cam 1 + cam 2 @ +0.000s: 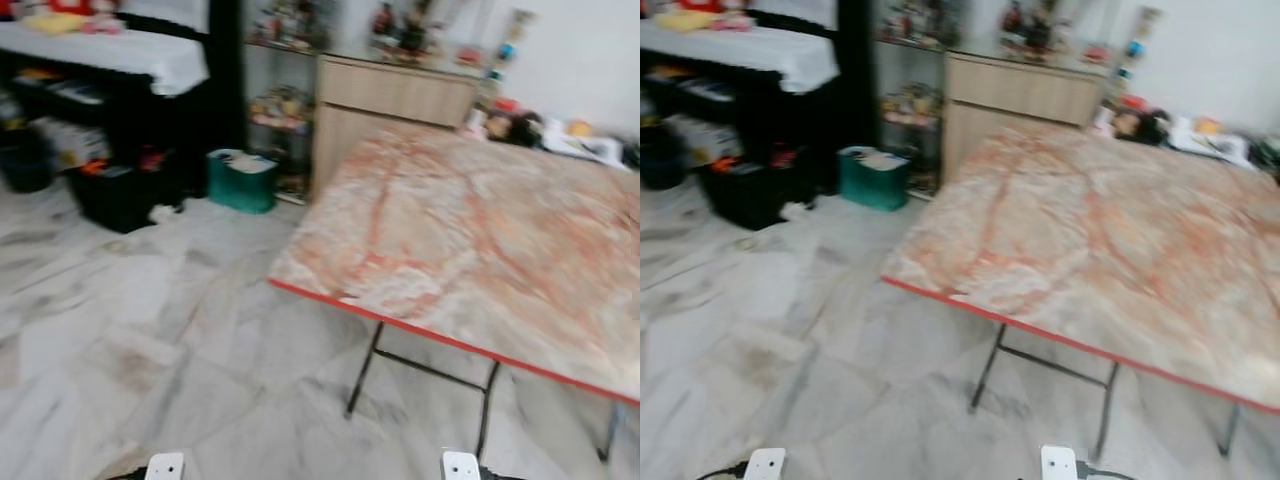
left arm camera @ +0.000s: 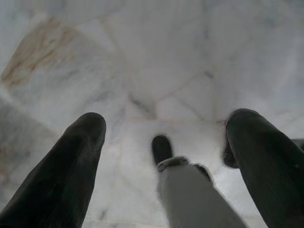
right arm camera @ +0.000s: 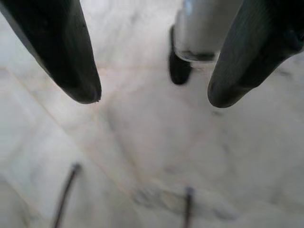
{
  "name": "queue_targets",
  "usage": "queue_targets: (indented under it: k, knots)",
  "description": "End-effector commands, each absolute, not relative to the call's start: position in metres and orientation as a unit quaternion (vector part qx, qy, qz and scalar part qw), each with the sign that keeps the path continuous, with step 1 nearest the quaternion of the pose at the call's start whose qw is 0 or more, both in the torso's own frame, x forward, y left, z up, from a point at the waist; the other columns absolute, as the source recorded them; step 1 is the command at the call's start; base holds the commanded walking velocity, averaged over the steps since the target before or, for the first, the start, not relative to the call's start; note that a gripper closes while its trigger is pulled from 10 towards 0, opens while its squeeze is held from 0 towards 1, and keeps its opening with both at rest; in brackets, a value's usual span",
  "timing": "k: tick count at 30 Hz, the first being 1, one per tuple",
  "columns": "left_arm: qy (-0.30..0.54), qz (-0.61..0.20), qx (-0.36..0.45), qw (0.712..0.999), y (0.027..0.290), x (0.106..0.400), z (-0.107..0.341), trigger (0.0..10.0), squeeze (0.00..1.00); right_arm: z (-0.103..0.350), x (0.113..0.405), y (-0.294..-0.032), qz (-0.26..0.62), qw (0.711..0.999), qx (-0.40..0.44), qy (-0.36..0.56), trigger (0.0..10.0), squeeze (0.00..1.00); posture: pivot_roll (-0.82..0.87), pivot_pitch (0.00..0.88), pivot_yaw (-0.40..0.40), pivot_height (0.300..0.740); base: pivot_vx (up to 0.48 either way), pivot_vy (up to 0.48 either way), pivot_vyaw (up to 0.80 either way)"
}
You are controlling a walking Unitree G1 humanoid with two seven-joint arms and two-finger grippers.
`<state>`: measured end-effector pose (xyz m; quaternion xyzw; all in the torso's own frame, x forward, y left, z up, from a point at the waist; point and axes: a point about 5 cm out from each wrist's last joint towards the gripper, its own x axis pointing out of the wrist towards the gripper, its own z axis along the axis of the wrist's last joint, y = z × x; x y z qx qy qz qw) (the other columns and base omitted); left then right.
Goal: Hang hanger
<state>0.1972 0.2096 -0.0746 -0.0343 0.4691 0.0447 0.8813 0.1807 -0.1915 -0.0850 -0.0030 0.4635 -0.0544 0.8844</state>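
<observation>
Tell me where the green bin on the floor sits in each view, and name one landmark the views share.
Left eye view: green bin left of centre, upper part, beside the wooden cabinet.
Right eye view: green bin in much the same spot, slightly further left.
Left wrist view: not in it.
Right wrist view: not in it.
Shared landmark: the marble-tiled floor.

My head views are motion-blurred. The red-edged marbled folding table (image 1: 470, 230) runs off the right edge; clutter along its far edge (image 1: 545, 135) is unidentifiable. The dark shelf's contents (image 1: 60, 140) smear together. My two black right fingers (image 3: 71, 57) are cropped.
</observation>
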Motion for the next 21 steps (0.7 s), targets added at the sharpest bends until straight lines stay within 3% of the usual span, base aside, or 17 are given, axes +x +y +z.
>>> queue_targets:
  k: [1, 18, 21]
  knots:
    - [0.432, 0.088, -0.002, 0.898, 0.297, 0.193, -0.046, 10.0, 0.00, -0.097, 0.158, -0.158, -0.011, 0.866, 0.089, 0.491, 10.0, 0.00, 0.11, 0.054, 0.058, 0.740, 0.000, 0.000, -0.78]
    - [0.436, 0.105, -0.017, 0.894, 0.295, 0.192, -0.048, 10.0, 0.00, -0.098, 0.155, -0.165, -0.011, 0.864, 0.083, 0.496, 10.0, 0.00, 0.10, 0.086, 0.051, 0.740, 0.000, 0.000, -0.78]
    - [0.440, 0.106, -0.014, 0.892, 0.296, 0.191, -0.049, 10.0, 0.00, -0.097, 0.158, -0.169, -0.025, 0.867, 0.087, 0.491, 10.0, 0.00, 0.11, 0.088, 0.049, 0.740, 0.000, 0.000, 0.00]
